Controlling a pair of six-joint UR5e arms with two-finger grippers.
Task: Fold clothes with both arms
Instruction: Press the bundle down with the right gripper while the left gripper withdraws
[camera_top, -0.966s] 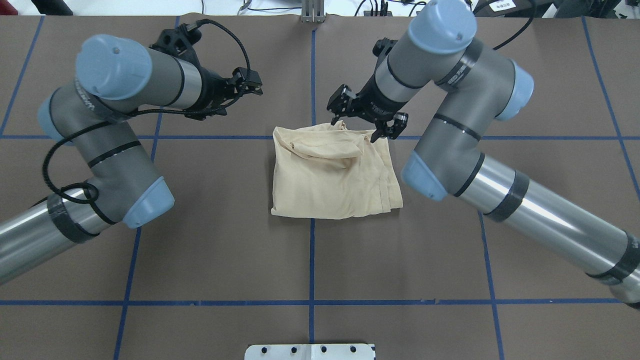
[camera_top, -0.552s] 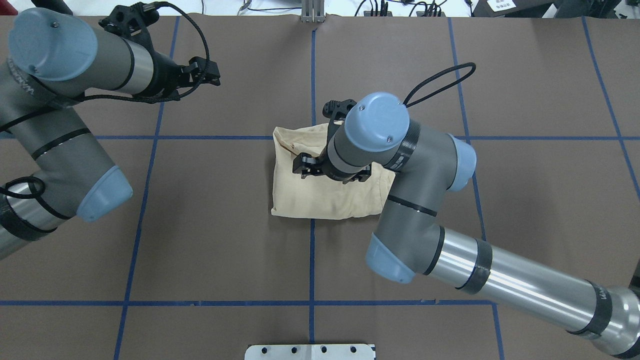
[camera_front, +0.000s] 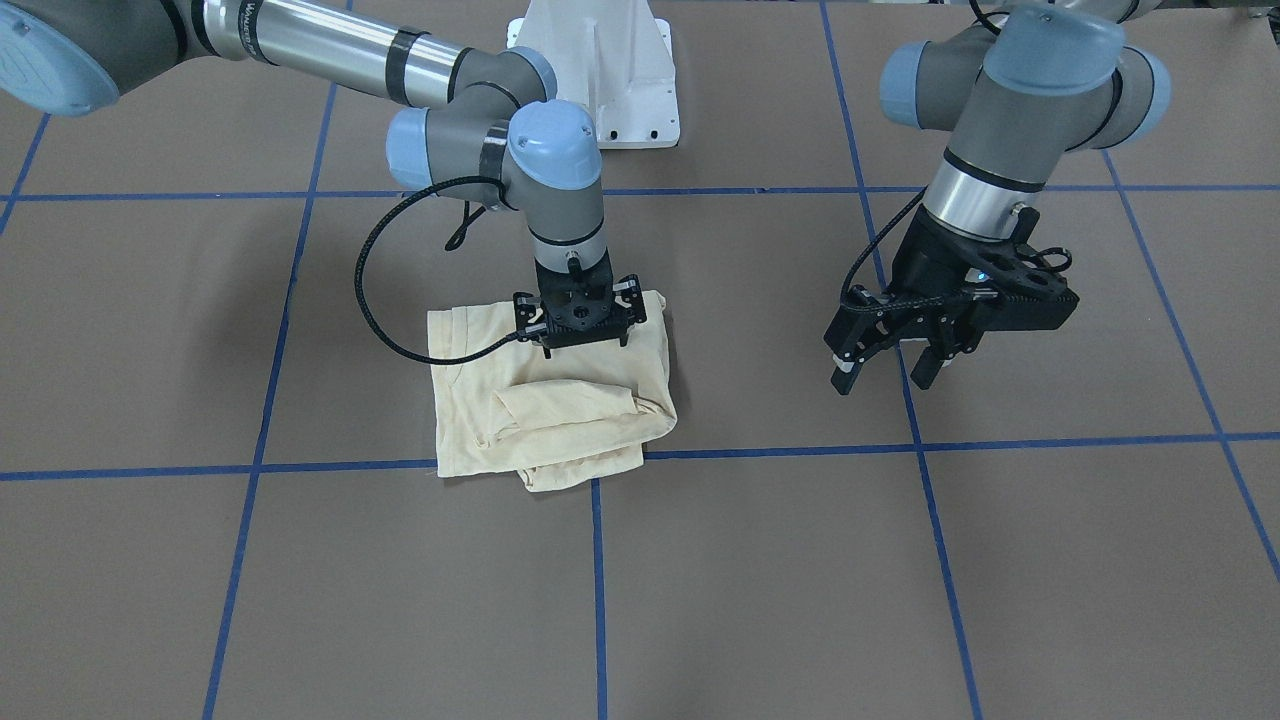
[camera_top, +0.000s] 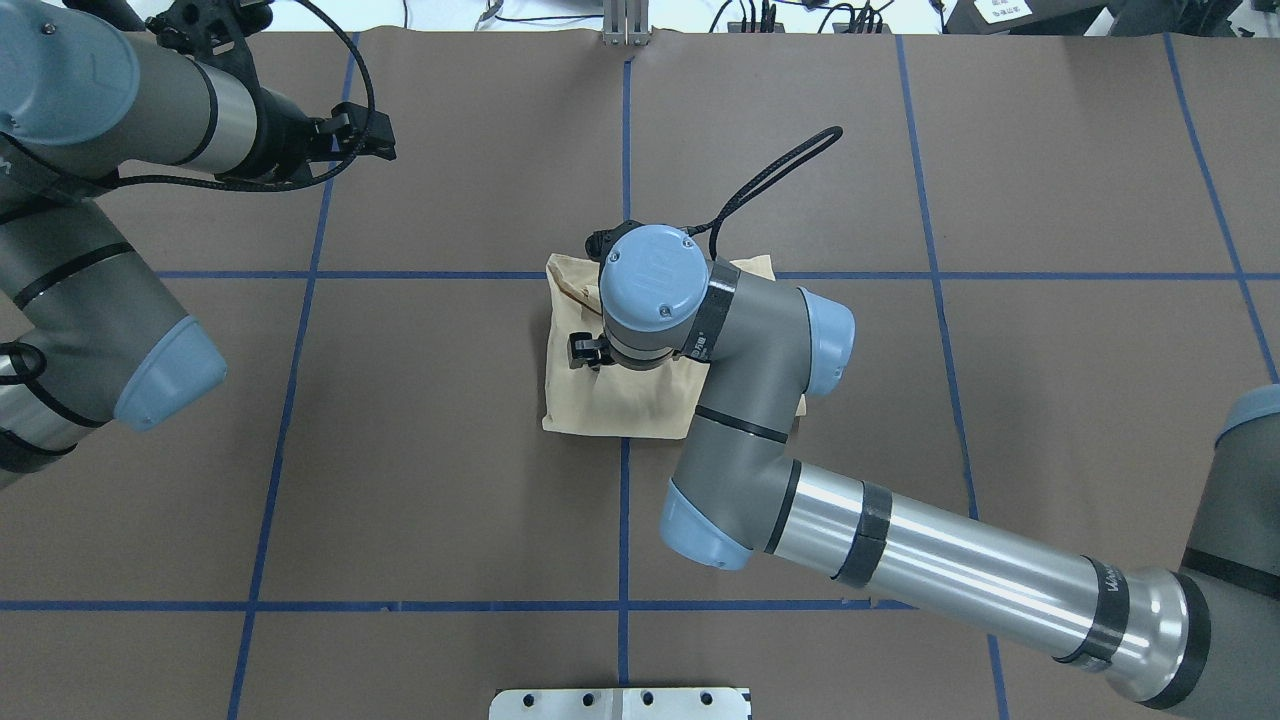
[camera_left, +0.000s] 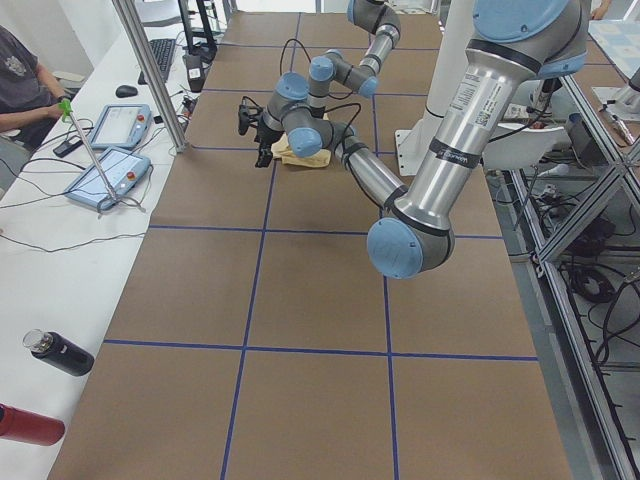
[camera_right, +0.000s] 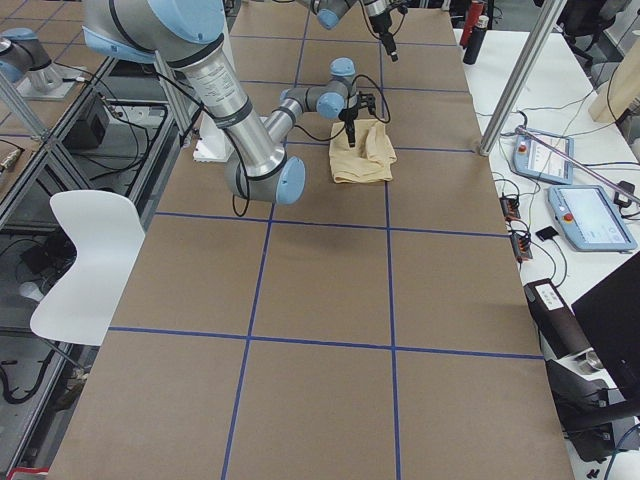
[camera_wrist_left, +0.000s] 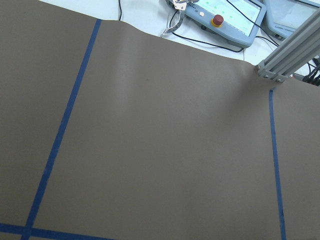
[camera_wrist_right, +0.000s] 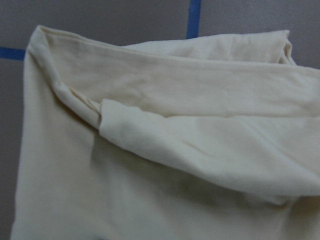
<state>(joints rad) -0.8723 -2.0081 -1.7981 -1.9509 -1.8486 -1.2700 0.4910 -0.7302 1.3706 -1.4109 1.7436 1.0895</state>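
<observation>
T-shirt (camera_front: 550, 405) lying folded small, mid-desk (camera_front: 800, 600). Right end effector (camera_front: 585, 345), fingers apart, standing low over its robot-side edge, probably pressing folds flat. Left end effector (camera_front: 885, 380), also apart, hanging well clear of the T-shirt.

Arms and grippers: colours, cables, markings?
Both match: left arm and right arm are silver-grey tubes with light-blue joint caps and black bands. The left gripper and right gripper are black, two-fingered. A black cable loops at each wrist.
</observation>
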